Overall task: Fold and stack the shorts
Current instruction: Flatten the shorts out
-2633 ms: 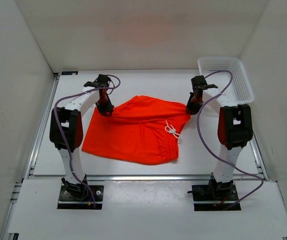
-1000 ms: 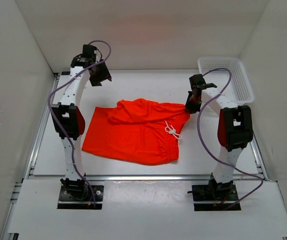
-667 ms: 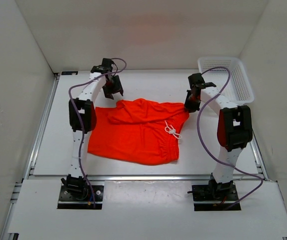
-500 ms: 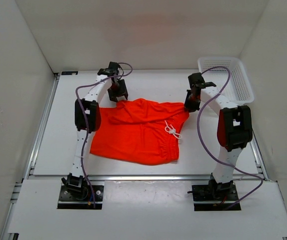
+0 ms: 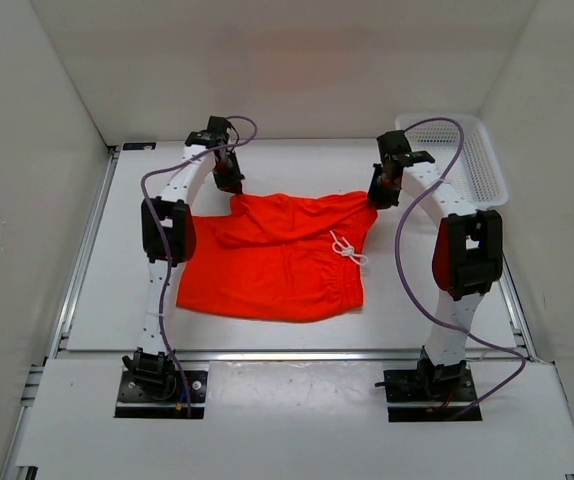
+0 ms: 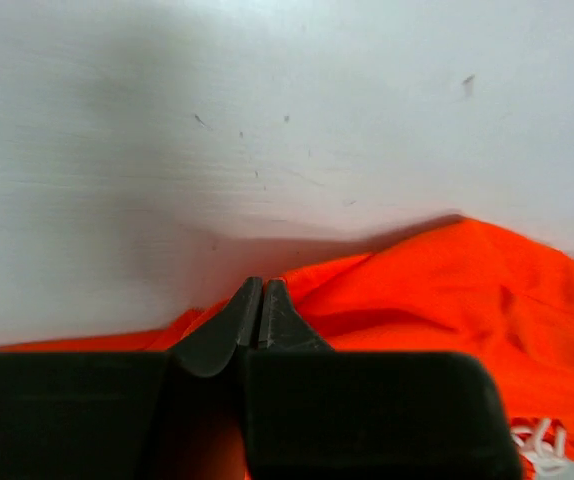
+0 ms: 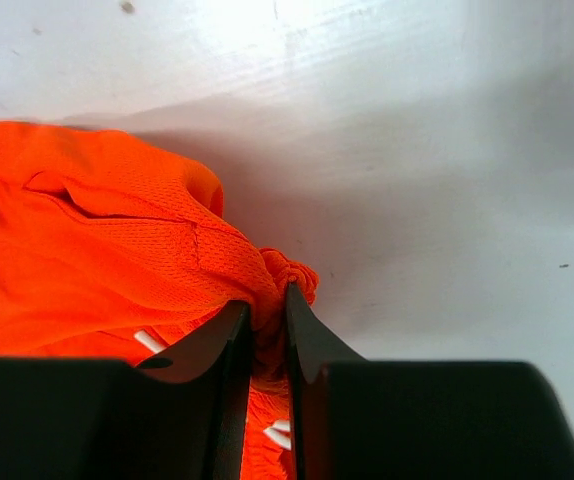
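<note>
Orange shorts [image 5: 277, 265] pinched by left gripper [image 5: 234, 188], right gripper [image 5: 374, 199]

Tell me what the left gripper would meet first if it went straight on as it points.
Probably the shorts, whose edge sits at the shut tips of the left gripper; beyond that, bare table. Depth is unclear.

Shorts [image 5: 277, 265] bright orange-red, plain; a fine mesh weave shows in the right wrist view. Drawstring [image 5: 345, 248] white. Bench [image 5: 297, 165] white with small dark specks. Basket [image 5: 477, 160] white, grid mesh. Arms [image 5: 151, 305] white with black joints; the elbow covers are possibly red-tinted, hard to tell. Cables [image 5: 397, 245] purple. Left fingers [image 6: 217, 335] and right fingers [image 7: 207, 350] black.
</note>
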Action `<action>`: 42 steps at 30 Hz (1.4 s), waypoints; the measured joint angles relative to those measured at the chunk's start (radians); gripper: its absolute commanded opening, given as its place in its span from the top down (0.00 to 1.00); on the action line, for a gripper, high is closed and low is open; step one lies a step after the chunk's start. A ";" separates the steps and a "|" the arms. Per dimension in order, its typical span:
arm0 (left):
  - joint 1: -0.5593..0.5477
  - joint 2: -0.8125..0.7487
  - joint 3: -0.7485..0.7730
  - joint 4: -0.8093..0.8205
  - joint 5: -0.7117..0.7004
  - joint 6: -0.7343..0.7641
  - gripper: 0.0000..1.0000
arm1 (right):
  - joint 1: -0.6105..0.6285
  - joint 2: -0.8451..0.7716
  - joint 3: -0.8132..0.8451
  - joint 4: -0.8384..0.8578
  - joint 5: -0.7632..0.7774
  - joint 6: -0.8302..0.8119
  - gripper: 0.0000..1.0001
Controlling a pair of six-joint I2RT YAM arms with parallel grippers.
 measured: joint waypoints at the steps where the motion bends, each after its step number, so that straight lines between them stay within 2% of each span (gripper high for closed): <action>1: 0.010 -0.018 0.003 0.005 0.000 -0.007 0.90 | 0.000 0.000 0.013 0.000 0.000 0.000 1.00; 9: 0.114 -0.136 0.154 0.058 0.014 -0.057 0.90 | 0.000 0.000 0.073 -0.005 0.000 -0.008 1.00; 13: 0.143 -0.183 0.153 0.081 0.024 -0.079 0.90 | 0.002 0.001 0.074 -0.006 -0.005 -0.011 1.00; 20: 0.148 -0.277 0.052 0.085 0.034 -0.089 0.90 | 0.006 -0.005 0.073 -0.007 -0.011 -0.023 1.00; 28: 0.185 -0.546 -0.161 0.080 0.023 -0.074 0.90 | 0.053 -0.143 0.008 -0.018 -0.010 -0.031 1.00; 32: 0.199 -0.653 -0.194 0.082 0.017 -0.069 0.90 | 0.071 -0.192 0.002 -0.018 -0.010 -0.033 1.00; 36: 0.197 -0.609 -0.108 0.077 0.017 -0.065 0.90 | 0.071 -0.167 0.024 -0.024 -0.006 -0.033 1.00; 39: 0.195 -0.423 0.114 0.085 0.011 -0.059 0.90 | 0.072 -0.076 0.122 -0.024 0.014 -0.025 0.98; 40: 0.195 -0.346 0.199 0.098 0.002 -0.056 0.90 | 0.072 -0.034 0.167 -0.019 0.030 -0.020 0.65; 41: 0.195 -0.266 0.275 0.114 -0.010 -0.054 0.75 | 0.072 0.005 0.208 -0.011 0.046 -0.011 0.37; 42: 0.195 -0.196 0.326 0.142 -0.023 -0.049 0.54 | 0.071 0.054 0.262 -0.008 0.065 0.000 0.18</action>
